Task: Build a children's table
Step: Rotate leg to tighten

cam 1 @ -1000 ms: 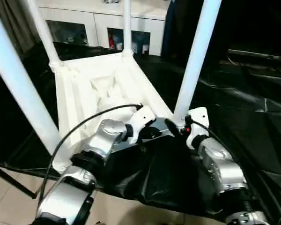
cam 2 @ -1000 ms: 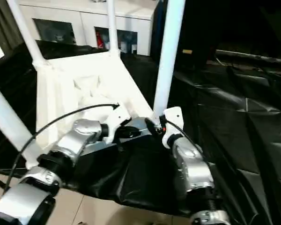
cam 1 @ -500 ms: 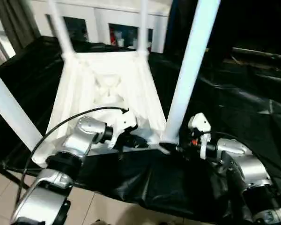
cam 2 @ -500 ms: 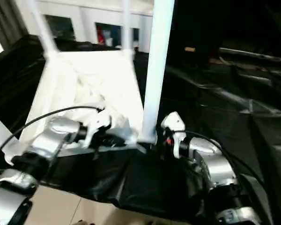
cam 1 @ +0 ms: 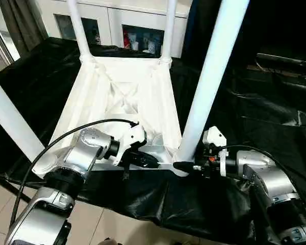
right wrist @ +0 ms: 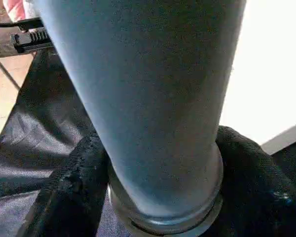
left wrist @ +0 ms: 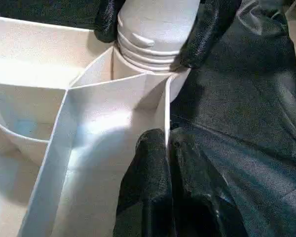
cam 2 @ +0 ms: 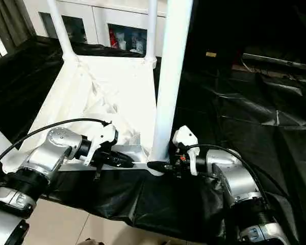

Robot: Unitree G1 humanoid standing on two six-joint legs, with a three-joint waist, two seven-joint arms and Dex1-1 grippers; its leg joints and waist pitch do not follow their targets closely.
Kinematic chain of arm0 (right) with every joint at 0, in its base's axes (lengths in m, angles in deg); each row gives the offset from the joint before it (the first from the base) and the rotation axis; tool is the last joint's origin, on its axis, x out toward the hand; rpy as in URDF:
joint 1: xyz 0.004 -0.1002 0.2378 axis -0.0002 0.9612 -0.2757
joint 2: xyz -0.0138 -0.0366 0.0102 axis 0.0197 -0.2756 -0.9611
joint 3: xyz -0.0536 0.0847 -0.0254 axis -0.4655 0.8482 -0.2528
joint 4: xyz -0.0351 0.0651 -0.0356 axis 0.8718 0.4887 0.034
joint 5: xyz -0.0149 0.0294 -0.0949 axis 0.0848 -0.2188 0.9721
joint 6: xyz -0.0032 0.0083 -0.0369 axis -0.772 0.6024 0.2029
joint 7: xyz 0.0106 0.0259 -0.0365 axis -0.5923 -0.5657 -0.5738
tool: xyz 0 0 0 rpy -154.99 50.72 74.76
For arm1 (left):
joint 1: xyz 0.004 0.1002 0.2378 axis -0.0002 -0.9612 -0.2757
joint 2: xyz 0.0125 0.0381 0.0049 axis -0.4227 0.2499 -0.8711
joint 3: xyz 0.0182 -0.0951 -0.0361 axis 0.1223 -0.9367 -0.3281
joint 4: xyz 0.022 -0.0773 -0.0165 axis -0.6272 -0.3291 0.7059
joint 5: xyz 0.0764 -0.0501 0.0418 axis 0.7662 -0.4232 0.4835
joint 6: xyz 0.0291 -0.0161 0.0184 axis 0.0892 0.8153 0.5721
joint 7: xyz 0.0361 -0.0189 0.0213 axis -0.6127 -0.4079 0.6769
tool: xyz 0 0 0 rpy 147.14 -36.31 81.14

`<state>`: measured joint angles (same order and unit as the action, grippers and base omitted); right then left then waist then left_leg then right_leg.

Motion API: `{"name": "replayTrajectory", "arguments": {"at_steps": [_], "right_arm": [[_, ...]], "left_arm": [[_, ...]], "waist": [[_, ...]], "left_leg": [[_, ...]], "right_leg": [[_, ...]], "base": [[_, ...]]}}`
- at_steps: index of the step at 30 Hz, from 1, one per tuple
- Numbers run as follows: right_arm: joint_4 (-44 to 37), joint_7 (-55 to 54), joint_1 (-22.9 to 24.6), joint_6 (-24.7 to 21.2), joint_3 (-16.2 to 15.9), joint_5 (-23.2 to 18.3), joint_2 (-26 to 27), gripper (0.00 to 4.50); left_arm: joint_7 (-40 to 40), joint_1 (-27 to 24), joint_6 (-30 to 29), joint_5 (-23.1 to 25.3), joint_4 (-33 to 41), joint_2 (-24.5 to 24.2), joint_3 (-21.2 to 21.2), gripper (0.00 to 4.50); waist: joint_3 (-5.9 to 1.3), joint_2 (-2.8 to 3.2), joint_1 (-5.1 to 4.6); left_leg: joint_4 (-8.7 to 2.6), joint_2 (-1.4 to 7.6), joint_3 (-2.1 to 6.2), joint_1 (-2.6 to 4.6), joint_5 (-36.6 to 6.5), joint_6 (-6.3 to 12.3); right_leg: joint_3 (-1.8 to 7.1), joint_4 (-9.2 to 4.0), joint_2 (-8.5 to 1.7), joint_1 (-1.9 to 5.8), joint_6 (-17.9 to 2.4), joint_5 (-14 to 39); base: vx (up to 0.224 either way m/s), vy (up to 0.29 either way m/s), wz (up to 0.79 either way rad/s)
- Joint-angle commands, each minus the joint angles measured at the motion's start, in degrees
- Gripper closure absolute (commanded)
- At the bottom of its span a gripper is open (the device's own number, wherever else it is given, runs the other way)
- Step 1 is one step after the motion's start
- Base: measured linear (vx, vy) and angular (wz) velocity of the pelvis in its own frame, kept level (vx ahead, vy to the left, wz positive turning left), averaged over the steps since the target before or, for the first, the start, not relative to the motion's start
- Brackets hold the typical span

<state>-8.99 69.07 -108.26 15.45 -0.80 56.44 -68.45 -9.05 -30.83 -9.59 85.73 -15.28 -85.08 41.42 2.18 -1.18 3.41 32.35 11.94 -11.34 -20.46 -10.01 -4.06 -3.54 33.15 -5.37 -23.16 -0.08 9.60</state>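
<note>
The children's table lies upside down on a black sheet, its ribbed white top (cam 1: 127,97) facing up. All its legs stand in the corner sockets: two far ones (cam 1: 77,28) (cam 1: 169,30), a near-left one (cam 1: 10,122) and a near-right one (cam 1: 209,76). My left gripper (cam 1: 152,162) is shut on the thin near rim (left wrist: 165,108) of the top, close to the near-right corner. My right gripper (cam 1: 181,166) reaches in from the right. Its fingers (right wrist: 79,177) press both sides of the near-right leg (right wrist: 148,89) just above the socket.
The black sheet (cam 1: 255,102) covers the work table and hangs over its near edge. A white cabinet with glass doors (cam 1: 117,20) stands behind. Tiled floor (cam 1: 0,214) shows at the near left. A black cable (cam 1: 56,145) arcs over my left forearm.
The camera has shifted. My right gripper has swung round and closed in around the base of the near-right leg. The left gripper keeps its hold on the rim.
</note>
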Motion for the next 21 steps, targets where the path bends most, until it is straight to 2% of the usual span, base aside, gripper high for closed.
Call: {"name": "replayTrajectory", "arguments": {"at_steps": [1,2,3,4,5,6,7,8,9,10,11,12,13,14,15,16,17,18,19,21], "right_arm": [[-1.4,0.1,0.7,-0.7,-1.0,-1.2,0.8,1.69],[-0.6,-3.1,0.9,-0.2,-0.4,-0.5,2.0,1.73],[2.0,-9.8,0.5,0.8,0.9,1.5,4.4,1.74],[2.0,-9.8,0.5,0.8,0.9,1.5,4.4,1.76],[4.6,-16.2,0.0,1.0,2.3,2.8,6.8,1.76],[6.3,-22.2,-0.4,1.0,3.7,3.6,9.4,1.76],[6.8,-24.0,-0.6,0.9,4.1,3.8,10.2,1.76],[8.1,-30.8,-1.0,0.9,5.6,4.3,13.5,1.76],[8.6,-33.7,-1.2,1.0,6.2,4.5,14.9,1.77],[8.6,-33.7,-1.2,1.0,6.2,4.5,14.9,1.77],[8.9,-38.8,-1.3,0.9,6.5,5.1,18.1,1.77],[8.7,-40.6,-1.3,0.9,6.4,5.4,19.5,1.77],[8.6,-40.8,-1.2,0.9,6.4,5.4,19.7,1.77],[8.3,-42.2,-1.1,1.1,6.0,5.9,20.9,1.77],[7.7,-43.5,-0.9,1.4,5.5,6.6,22.2,1.77],[7.5,-43.7,-0.8,1.5,5.4,6.6,22.5,1.77],[7.2,-44.3,-0.6,2.4,5.0,7.4,23.2,1.77],[7.2,-44.4,-0.6,2.5,4.9,7.5,23.2,1.77],[6.7,-43.9,-0.3,4.4,4.2,8.1,22.9,1.77],[6.1,-43.0,-0.1,4.8,5.1,6.9,22.5,1.22]], "left_arm": [[-0.8,-1.0,-0.3,-0.3,-0.5,0.7,0.5,4.5],[-3.4,-0.7,0.2,-0.1,-1.5,1.6,-0.2,4.5],[-8.1,0.1,1.0,0.4,-3.3,3.2,-1.2,4.5],[-8.1,0.1,1.0,0.4,-3.3,3.2,-1.2,4.5],[-12.4,0.9,1.1,0.9,-4.8,4.9,-2.0,4.5],[-16.5,1.6,1.1,1.5,-5.8,6.5,-2.4,4.5],[-17.7,1.8,1.0,1.7,-6.1,7.0,-2.5,4.5],[-21.8,2.6,0.8,2.3,-7.1,9.2,-2.7,4.5],[-23.4,2.9,0.7,2.5,-7.5,10.1,-2.8,4.5],[-23.4,2.9,0.7,2.5,-7.5,10.1,-2.8,4.5],[-26.8,3.8,0.4,2.8,-8.4,12.7,-2.8,4.5],[-28.4,4.3,0.4,2.9,-8.9,14.0,-2.7,4.5],[-28.5,4.3,0.4,2.9,-8.9,14.1,-2.7,4.5],[-29.4,4.7,0.4,3.0,-9.3,15.2,-2.5,4.5],[-29.8,5.1,0.7,3.1,-9.7,16.5,-2.2,4.5],[-29.9,5.2,0.9,3.1,-9.9,16.8,-2.1,4.5],[-30.1,5.6,1.5,3.3,-10.8,17.8,-2.0,4.5],[-30.1,5.7,1.6,3.3,-10.9,17.9,-2.0,4.5],[-29.8,5.9,2.2,3.5,-11.4,18.3,-1.6,4.5],[-28.4,5.6,2.5,3.4,-11.2,17.9,-1.3,4.5]], "waist": [[-3.12,-0.7,0.12],[-3.07,-0.67,0.11],[-3.0,-0.35,0.02],[-2.78,-0.47,-0.31],[-2.76,-0.61,-0.41],[-2.63,0.08,-0.6],[-2.59,-0.1,-0.87],[-2.59,0.23,-1.32],[-2.57,0.3,-1.63],[-2.55,0.11,-1.77],[-2.44,0.97,-1.8],[-2.5,0.89,-1.87],[-2.56,0.65,-1.92],[-2.68,0.92,-1.9],[-2.73,1.44,-1.77],[-2.73,1.23,-1.9],[-2.83,1.84,-1.75],[-2.88,1.74,-1.93],[-3.0,1.97,-1.85],[-3.07,1.98,-1.78]], "left_leg": [[-3.28,1.41,0.27,0.27,-11.5,3.59],[-3.3,1.4,0.29,0.3,-12.1,3.42],[-3.37,1.39,0.32,0.27,-12.4,3.23],[-3.53,1.26,0.33,0.39,-14.3,2.22],[-3.59,1.14,0.45,0.44,-15.4,1.75],[-3.76,1.02,0.6,0.57,-17.2,0.54],[-3.74,0.98,0.65,0.62,-18.2,0.0],[-3.94,0.86,1.03,0.79,-20.1,-1.0],[-3.99,0.73,1.22,0.75,-21.1,-1.0],[-3.99,0.71,1.15,0.68,-21.3,-0.8],[-3.97,0.67,1.12,1.02,-22.4,-0.8],[-3.82,0.57,1.08,1.22,-23.0,-0.76],[-3.79,0.46,1.12,1.15,-23.0,-0.69],[-3.97,0.48,1.18,0.75,-22.0,-0.38],[-3.95,0.51,1.1,0.87,-22.0,-0.04],[-3.94,0.46,1.04,0.7,-21.8,0.19],[-3.96,0.44,1.15,0.74,-21.6,0.14],[-3.93,0.42,0.99,0.61,-21.4,0.38],[-3.85,0.39,0.91,0.69,-21.2,0.58],[-3.79,0.44,0.84,0.64,-20.5,1.24]], "right_leg": [[2.04,-3.03,-2.5,2.69,-12.8,11.7],[2.04,-3.15,-2.52,2.64,-12.6,12.5],[2.09,-3.24,-2.58,2.46,-12.4,13.2],[2.05,-3.72,-2.48,2.27,-11.7,15.9],[1.96,-3.86,-2.51,2.38,-11.2,17.9],[1.98,-4.39,-2.62,2.16,-10.0,21.7],[1.93,-4.52,-2.57,2.02,-9.4,23.3],[1.71,-4.91,-2.62,1.93,-7.8,27.5],[1.52,-5.27,-2.55,1.99,-6.8,29.0],[1.53,-5.47,-2.45,1.94,-6.3,29.5],[1.58,-5.85,-2.35,1.49,-5.9,30.0],[1.52,-6.0,-2.33,1.28,-5.8,30.4],[1.44,-5.99,-2.25,1.39,-5.6,30.7],[1.48,-5.83,-2.14,1.73,-5.6,28.9],[1.6,-5.77,-2.13,1.63,-6.1,27.5],[1.6,-5.74,-2.05,1.69,-6.2,26.9],[1.59,-5.51,-2.11,1.82,-6.4,26.3],[1.6,-5.58,-1.95,1.85,-6.6,25.1],[1.63,-5.54,-1.99,1.85,-7.0,24.2],[1.71,-5.28,-2.0,1.97,-7.8,22.6]], "base": [[0.0,0.0,0.0],[0.0,0.0,0.0],[0.0,0.0,0.0],[0.0,0.0,0.0],[0.0,0.0,0.0],[0.0,0.0,0.0],[-0.052,0.002,-0.04],[-0.052,0.002,-0.04],[0.0,0.0,0.0],[0.0,0.0,0.0],[0.0,0.0,0.0],[0.0,0.0,0.0],[0.0,0.0,0.0],[0.0,0.0,0.0],[0.0,0.0,0.0],[0.0,0.0,0.0],[0.0,0.0,0.0],[0.0,0.0,0.0],[0.0,0.0,0.0],[0.0,0.0,0.0]]}}
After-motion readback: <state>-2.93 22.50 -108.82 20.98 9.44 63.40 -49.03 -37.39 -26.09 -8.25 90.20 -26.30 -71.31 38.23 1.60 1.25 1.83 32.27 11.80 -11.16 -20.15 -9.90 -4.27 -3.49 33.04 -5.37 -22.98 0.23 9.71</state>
